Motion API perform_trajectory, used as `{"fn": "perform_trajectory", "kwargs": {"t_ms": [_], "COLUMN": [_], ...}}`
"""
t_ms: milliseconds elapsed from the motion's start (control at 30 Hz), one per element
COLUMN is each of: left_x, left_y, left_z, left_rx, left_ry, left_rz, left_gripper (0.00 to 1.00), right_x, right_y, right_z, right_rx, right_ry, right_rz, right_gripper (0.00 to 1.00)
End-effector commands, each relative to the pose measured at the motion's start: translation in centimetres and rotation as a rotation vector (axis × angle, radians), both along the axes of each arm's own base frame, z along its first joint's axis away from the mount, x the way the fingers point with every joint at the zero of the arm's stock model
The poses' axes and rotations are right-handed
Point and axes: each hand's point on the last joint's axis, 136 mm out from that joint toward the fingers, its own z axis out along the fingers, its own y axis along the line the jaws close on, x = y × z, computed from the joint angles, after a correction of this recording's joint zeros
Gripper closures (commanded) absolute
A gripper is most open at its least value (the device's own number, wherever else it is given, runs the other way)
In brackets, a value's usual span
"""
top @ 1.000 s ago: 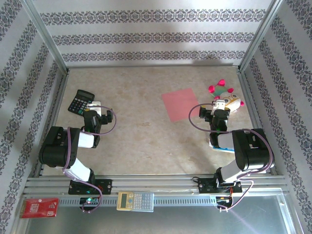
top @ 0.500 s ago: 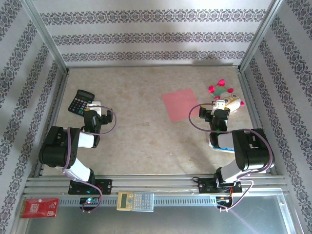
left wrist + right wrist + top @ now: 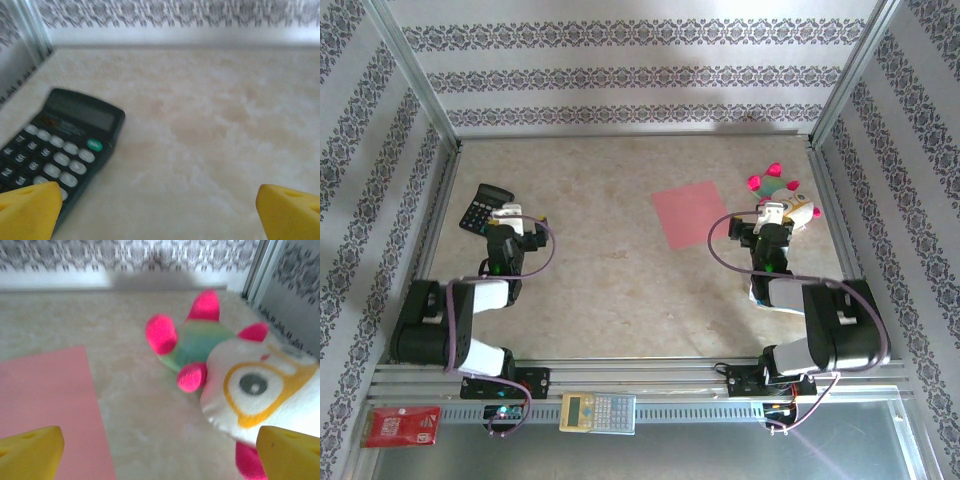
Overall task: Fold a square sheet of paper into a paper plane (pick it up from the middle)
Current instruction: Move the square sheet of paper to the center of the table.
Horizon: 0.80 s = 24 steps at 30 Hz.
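The left arm (image 3: pixel 445 320) and right arm (image 3: pixel 835 325) are built of bulky black joint housings joined by white link segments. A thin purple cable (image 3: pixel 552 250) loops along each. Their fingertips (image 3: pixel 27 210) are blunt, bright yellow wedges.

Robot test cell, lab-type setup, not a home. Aluminium frame posts (image 3: pixel 418 85) box in a marble-look desk (image 3: pixel 610 260). Striped wallpaper (image 3: pixel 640 75) on the panels reads as a staged backdrop. Left arm (image 3: pixel 450 315) and right arm (image 3: pixel 830 325) are bolted to a slotted metal rail (image 3: pixel 650 375). Random props: black calculator (image 3: pixel 483 207), plush toy (image 3: pixel 788 200).
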Motion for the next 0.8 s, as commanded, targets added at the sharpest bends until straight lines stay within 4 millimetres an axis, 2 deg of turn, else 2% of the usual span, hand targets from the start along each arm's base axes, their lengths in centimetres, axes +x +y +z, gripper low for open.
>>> {"fn": "perform_trajectory", "kwargs": {"t_ms": [0, 33, 100, 167, 267, 367, 433, 500, 600, 767], "left_x": [-1.6, -2.2, -2.7, -3.1, -3.6, -3.2, -2.9, -2.8, -2.7, -2.6], "left_y": [2.7, 3.1, 2.1, 0.8, -1.5, -5.3, -8.1, -10.3, -11.6, -13.2], "left_z": [2.2, 2.6, 3.3, 3.7, 3.6, 2.6, 1.7, 1.0, 0.3, 0.0], "left_rx": [-0.078, -0.120, -0.170, -0.263, -0.476, -0.676, -0.706, -0.640, -0.530, -0.537], "left_ry": [-0.004, 0.000, 0.015, 0.035, 0.094, 0.158, 0.235, 0.311, 0.393, 0.423], "left_rz": [0.179, 0.215, 0.168, 0.123, 0.075, -0.023, -0.072, -0.099, -0.097, -0.145], "left_gripper": [0.00, 0.00, 0.00, 0.00, 0.00, 0.00, 0.00, 0.00, 0.00, 0.00], "right_x": [-1.6, -2.3, -3.2, -3.8, -3.8, -3.1, -2.3, -1.1, 1.8, 5.4], "right_y": [-2.7, -3.5, -3.6, -2.8, 0.3, 5.5, 8.8, 11.0, 14.0, 15.8], "right_z": [3.0, 3.2, 3.7, 3.9, 3.7, 2.4, 1.5, -0.1, -2.7, -7.0], "right_rx": [0.060, 0.130, 0.246, 0.341, 0.470, 0.454, 0.372, 0.307, 0.362, 0.363], "right_ry": [-0.019, -0.002, 0.029, 0.055, 0.146, 0.271, 0.353, 0.433, 0.586, 0.746], "right_rz": [-0.176, -0.223, -0.221, -0.192, -0.107, -0.008, 0.046, 0.079, 0.147, 0.136], "right_gripper": [0.02, 0.02, 0.02, 0.02, 0.09, 0.11, 0.12, 0.13, 0.21, 0.32]}}
